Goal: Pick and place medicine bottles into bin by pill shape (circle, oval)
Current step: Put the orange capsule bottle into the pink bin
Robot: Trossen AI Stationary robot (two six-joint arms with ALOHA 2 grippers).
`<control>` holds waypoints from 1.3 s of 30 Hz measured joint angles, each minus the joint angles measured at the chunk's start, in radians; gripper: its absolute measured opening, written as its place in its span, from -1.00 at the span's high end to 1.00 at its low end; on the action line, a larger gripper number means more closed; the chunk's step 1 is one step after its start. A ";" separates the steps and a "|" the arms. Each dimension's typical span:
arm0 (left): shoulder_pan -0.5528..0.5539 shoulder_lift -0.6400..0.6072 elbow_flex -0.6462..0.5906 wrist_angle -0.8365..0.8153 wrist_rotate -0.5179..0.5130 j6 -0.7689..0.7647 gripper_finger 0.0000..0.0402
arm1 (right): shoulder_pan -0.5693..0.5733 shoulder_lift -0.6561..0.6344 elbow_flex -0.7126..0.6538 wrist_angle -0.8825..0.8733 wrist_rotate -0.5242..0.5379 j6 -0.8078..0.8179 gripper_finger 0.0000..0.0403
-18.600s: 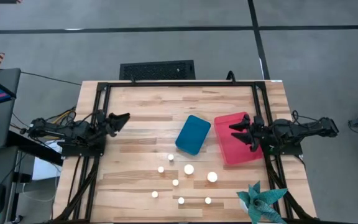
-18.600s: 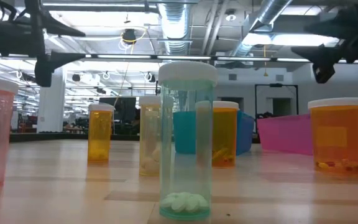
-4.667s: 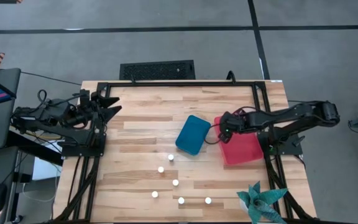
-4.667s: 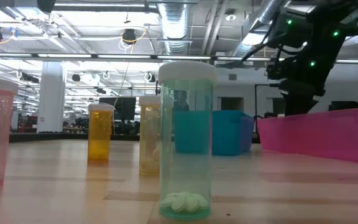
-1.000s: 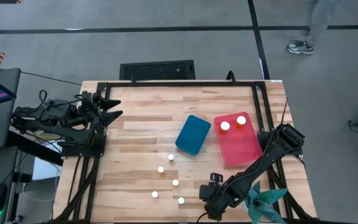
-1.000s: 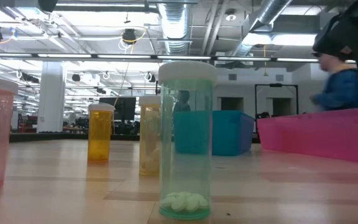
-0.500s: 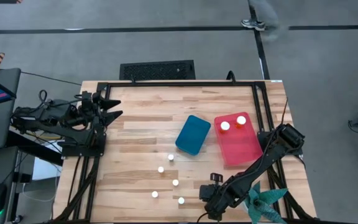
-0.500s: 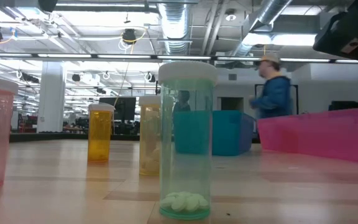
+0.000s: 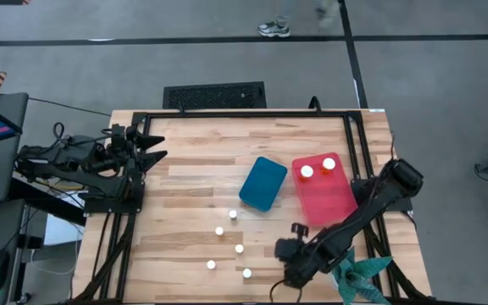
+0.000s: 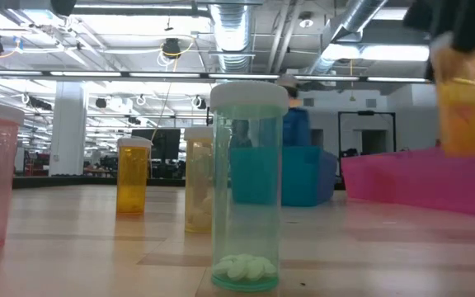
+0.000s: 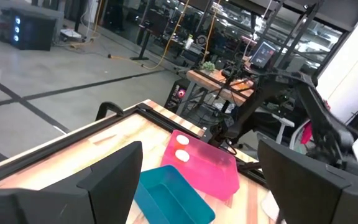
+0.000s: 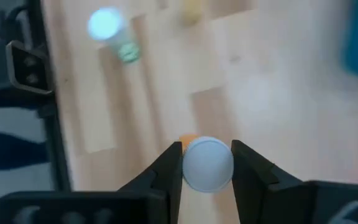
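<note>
My right gripper [image 9: 288, 252] is near the table's front edge, right of centre, shut on an orange white-capped medicine bottle [image 10: 464, 99]. Several more bottles stand upright on the wood left of it, such as one [image 9: 239, 249] and another [image 9: 246, 273]. Two bottles [image 9: 307, 171] [image 9: 329, 163] stand in the red bin [image 9: 329, 207]. The teal-blue bin [image 9: 263, 183] lies beside it. My left gripper [image 9: 155, 146] waits open at the table's far left. My right gripper pinches the bottle at its white-capped top [image 12: 208, 163] between its two fingers [image 12: 169, 165]. The fingers come from above, pointing down. The bottle hangs upright below them, lifted clear of the table in the low view.
A teal paper plant [image 9: 354, 275] stands at the front right corner, close to my right arm. A green clear bottle [image 10: 248, 186] stands nearest the low camera. A black frame [image 9: 227, 114] runs round the table. A person walks on the floor beyond the far edge.
My right gripper has risen from the table's front edge and gone a little toward the far edge. The orange bottle has come up with it and now hangs clear of the table at the low view's upper right.
</note>
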 joint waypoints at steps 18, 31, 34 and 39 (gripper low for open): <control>0.000 0.000 0.000 0.002 -0.001 -0.031 -0.55 | -0.206 -0.446 -0.010 -0.741 0.173 0.226 0.40; 0.000 0.000 0.000 0.002 -0.031 -0.058 -0.55 | -0.286 -0.643 -0.439 -0.647 0.043 0.589 0.39; 0.000 0.000 0.000 0.002 -0.051 -0.061 -0.55 | -0.286 -0.649 -0.515 -0.606 0.042 0.656 0.39; 0.000 0.000 0.000 0.002 -0.065 -0.068 -0.55 | -0.296 -0.636 -0.607 -0.518 0.043 0.672 0.39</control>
